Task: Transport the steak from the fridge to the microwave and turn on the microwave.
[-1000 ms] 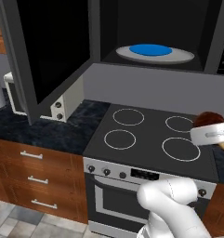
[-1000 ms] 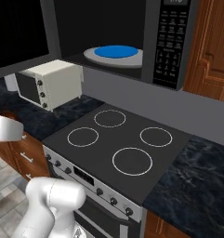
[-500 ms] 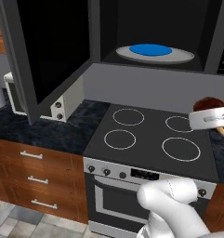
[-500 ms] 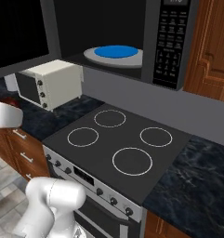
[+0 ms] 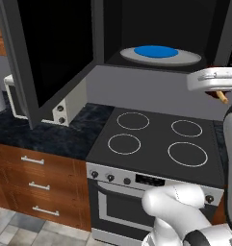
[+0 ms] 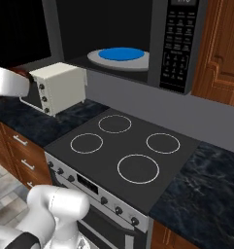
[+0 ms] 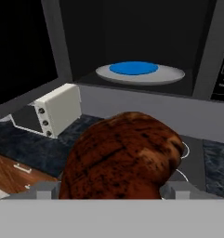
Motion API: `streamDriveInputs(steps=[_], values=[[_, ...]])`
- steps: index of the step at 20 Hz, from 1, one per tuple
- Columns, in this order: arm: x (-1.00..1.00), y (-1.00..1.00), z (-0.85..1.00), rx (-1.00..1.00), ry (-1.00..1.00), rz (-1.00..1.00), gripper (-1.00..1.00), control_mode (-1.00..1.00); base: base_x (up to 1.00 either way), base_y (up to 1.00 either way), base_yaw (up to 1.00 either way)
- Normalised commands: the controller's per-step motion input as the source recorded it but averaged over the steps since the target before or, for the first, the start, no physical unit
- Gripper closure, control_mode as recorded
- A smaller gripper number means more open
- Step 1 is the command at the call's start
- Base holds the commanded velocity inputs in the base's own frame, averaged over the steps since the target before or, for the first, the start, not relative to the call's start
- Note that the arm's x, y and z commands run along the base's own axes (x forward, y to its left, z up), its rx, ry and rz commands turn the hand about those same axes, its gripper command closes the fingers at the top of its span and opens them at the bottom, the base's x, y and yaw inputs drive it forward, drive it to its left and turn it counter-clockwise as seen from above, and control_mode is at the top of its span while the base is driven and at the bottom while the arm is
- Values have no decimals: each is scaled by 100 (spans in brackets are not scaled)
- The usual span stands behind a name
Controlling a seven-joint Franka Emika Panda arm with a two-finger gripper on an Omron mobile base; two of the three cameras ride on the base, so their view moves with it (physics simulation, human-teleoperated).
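Over on the left, the small cream box oven with knobs [image 6: 58, 87] is sitting on the dark speckled stone counter [image 5: 45, 132], above the brown wooden drawers with silver bar handles [image 5: 33, 185]. Above it, the dark glass door in its grey frame [image 5: 47, 53] is hanging wide open, swung out to the left of the wide built-in microwave [image 6: 123, 41]. Inside the black cavity, the round grey turntable plate [image 7: 140, 73] is lying flat with a blue disc [image 7: 133, 68] resting at its centre. Below the microwave, the black glass cooktop with four white ring burners [image 5: 158, 144] is sitting over the grey oven front with its row of small knobs [image 5: 151, 180]. To the right of the cavity, the black keypad panel [image 6: 179, 44] is facing outward, with a brown wooden cabinet door [image 6: 220, 53] just beside it.

In the hand view, the two-finger gripper [image 7: 117, 188] is clamping a rounded, mottled reddish-brown steak [image 7: 120, 160] between its tips; the meat is bulging up large between them, in front of and below the open cavity, with the turntable plate well apart beyond it. In the left base view, the white hand is hovering at the right edge, just beside the cavity's lower right corner, above the cooktop.
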Motion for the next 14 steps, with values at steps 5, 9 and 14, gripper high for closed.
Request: streamDriveInputs(steps=[5, 9, 14], values=[[67, -19, 34, 0, -1, -7, 100, -100, 0, 0, 0], [69, -16, 1, 0, 0, 0, 100, -100, 0, 0, 0], [72, -13, -5, 0, -2, 0, 100, -100, 0, 0, 0]])
